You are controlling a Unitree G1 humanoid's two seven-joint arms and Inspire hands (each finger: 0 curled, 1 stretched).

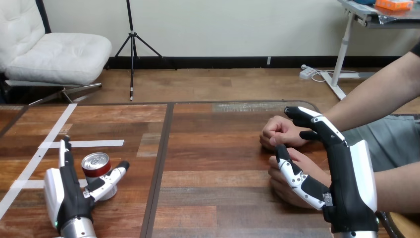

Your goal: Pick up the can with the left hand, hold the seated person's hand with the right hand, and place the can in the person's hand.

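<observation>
**A plain room with a timber floor**

From here the far wall (223, 25) is bare and pale, with a black skirting board (223, 62) along its foot. The floor (223, 84) is warm brown wood planking. At the left stands a white cushioned chair (59, 54) on a metal base. Just beside it is a thin black tripod (131, 44) with its legs spread on the planks. At the far right a desk (356, 12) rests on a white leg, and a white power strip (308, 73) lies on the floor near that leg. Closest to me is the dark wooden table (213, 148), which has a seam down its middle. White tape strips (89, 144) are stuck on its left half. The light is even and soft.
</observation>
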